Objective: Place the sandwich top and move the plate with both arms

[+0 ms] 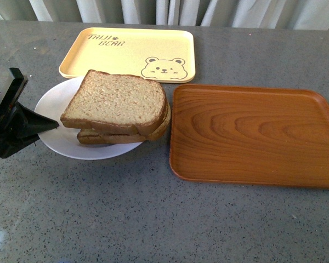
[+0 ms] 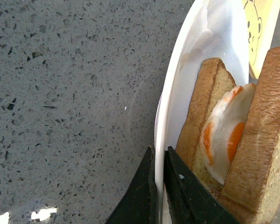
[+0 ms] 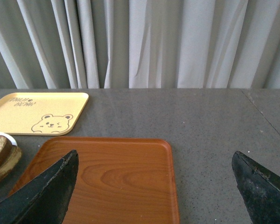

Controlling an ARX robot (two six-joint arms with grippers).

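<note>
Because the left end effector (image 1: 54, 126) grips only the left edge of the plate (image 1: 55, 96), the load is carried on one side. The left wrist view shows its jaws closed to a narrow gap with the thin white rim pinched between them. The hold covers a small area of smooth, glazed surface.

Risk 1: rim slip. If the plate is lifted or pulled from this single pinch, the far side is likely to sag or pivot, and the rim may slide out of the jaws.

Risk 2: stack shift. The sandwich top (image 1: 118, 101) already rests on the stack at the plate's centre, above the fried egg (image 2: 224, 135) and the lower slice (image 1: 109, 137). It is slightly offset from the lower slice and overhangs toward the left. Any tilt or jerk could slide it off the egg, which looks slick.

Risk 3: collision. The yellow bear tray (image 1: 126, 52) lies just behind the plate, and the wood-grain tray (image 1: 252, 134) lies just beside the sandwich on the right. A plate dragged across the tabletop (image 1: 153, 219) toward the right would likely catch the raised lip of the wood-grain tray and stop abruptly.

Risk 4: unsupported right side. The right end effector (image 3: 155, 156) is spread wide and holds nothing. It hovers in front of the wood-grain tray, well apart from the plate. Until it reaches the plate's right rim, a two-arm move is not supported. An approach set too high may strike the overhanging bread instead of the rim.
</note>
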